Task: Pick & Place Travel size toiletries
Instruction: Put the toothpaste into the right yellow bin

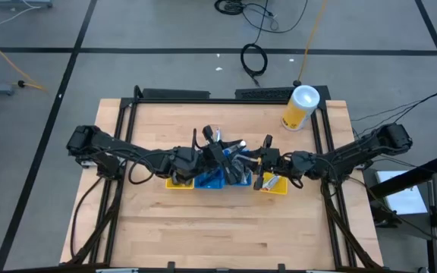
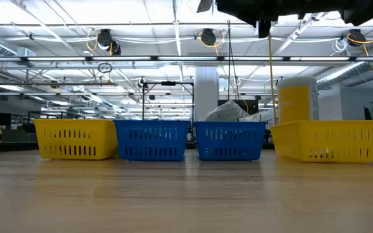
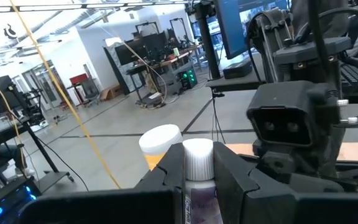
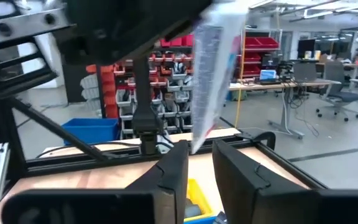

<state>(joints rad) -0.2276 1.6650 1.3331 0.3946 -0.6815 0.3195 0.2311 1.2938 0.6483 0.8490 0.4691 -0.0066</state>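
Two hands meet above the blue bins [image 1: 220, 179] mid-surface: left hand [image 3: 197, 180] clamps a white-capped tube [image 3: 199, 163], likely light, slick and squashy, best gripped near its stiff cap, while right hand [image 4: 199, 163] stands narrowly parted under a hanging packet [image 4: 215, 68].

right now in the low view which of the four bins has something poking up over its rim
The blue bin, third from the left, beside the tilted yellow one: a pale crinkled packet rises above its rim. Nothing in the other three bins shows above the rim.

Workshop: parts-bin shelving [image 4: 166, 81], workbenches [image 4: 278, 84].
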